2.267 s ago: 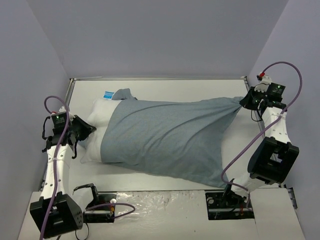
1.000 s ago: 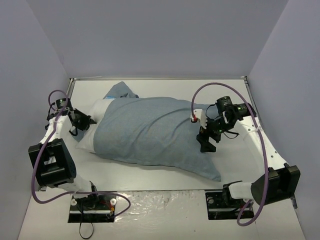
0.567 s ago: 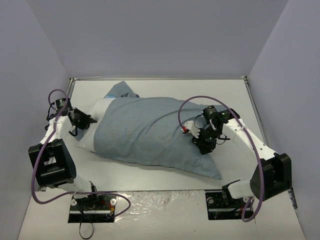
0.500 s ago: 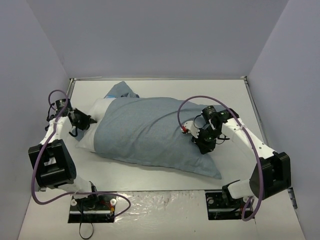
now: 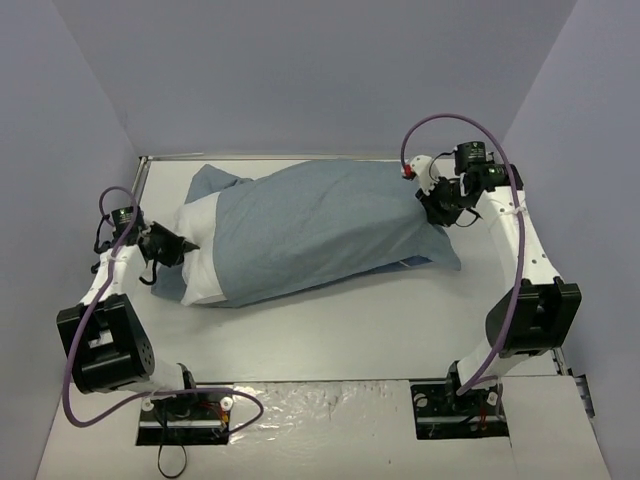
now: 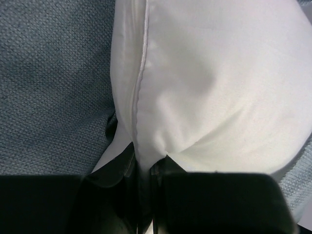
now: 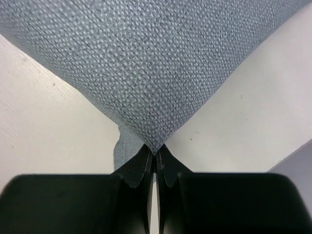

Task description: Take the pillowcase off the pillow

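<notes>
The grey-blue pillowcase [image 5: 320, 225] lies across the table and covers most of the white pillow [image 5: 203, 252], whose left end sticks out of its open end. My left gripper [image 5: 185, 245] is shut on the pillow's edge seam [image 6: 141, 146], with pillowcase fabric [image 6: 53, 83] beside it. My right gripper [image 5: 432, 212] is shut on a pinched fold of the pillowcase [image 7: 153, 92] at its right end, near the table's far right.
The white table [image 5: 350, 320] is boxed in by grey walls [image 5: 300, 70] at the back and both sides. A loose flap of pillowcase [image 5: 205, 185] bunches at the far left. Both arm bases [image 5: 185, 410] sit at the near edge.
My right gripper left the pillowcase's middle, took hold of its right end and drew it toward the back. The pillow and case swung toward the back. My left gripper kept its grip.
</notes>
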Available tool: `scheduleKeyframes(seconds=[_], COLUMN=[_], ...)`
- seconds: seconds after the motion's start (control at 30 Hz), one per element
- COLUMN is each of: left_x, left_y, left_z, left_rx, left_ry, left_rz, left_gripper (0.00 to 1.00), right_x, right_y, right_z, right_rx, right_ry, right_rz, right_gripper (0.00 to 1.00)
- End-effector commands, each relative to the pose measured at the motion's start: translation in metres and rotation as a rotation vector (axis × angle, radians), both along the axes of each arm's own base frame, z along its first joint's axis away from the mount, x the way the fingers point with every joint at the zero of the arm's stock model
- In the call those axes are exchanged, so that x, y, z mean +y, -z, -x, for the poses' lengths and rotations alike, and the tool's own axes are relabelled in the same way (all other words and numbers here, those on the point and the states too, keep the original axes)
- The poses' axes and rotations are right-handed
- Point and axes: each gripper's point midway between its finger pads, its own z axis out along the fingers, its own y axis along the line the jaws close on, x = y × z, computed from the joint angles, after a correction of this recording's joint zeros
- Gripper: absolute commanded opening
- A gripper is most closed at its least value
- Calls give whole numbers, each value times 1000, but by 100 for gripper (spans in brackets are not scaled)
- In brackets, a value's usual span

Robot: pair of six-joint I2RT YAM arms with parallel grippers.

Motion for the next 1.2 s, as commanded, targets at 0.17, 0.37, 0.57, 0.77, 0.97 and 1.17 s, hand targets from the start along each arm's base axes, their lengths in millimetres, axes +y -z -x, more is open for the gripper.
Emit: scheduleKeyframes(seconds=[0.17, 0.37, 0.57, 0.77, 0.97, 1.17], left_x=[2, 0, -1, -8, -10, -7], left_y=[8, 9, 3, -8, -26, -64], left_z=[10, 10, 9, 7, 8, -1], left_rx=[2, 0, -13, -50, -86, -184], left_ry=[-13, 0, 7, -5, -8, -58], left_rz=[-11, -6, -3, 44, 42, 62], left_gripper=[2, 2, 2, 2, 2, 2], right_x=[-4, -29, -22, -8, -23, -68], right_y=[58, 53, 51, 93, 122, 99], right_z=[38, 34, 37, 32, 4, 2], right_rx=[179, 162, 131, 183, 172, 89], right_ry=[-24, 46, -32, -9, 122, 238], right_rz=[-24, -67, -124, -111, -48, -77], right_gripper=[4, 51, 97, 100, 50, 0])
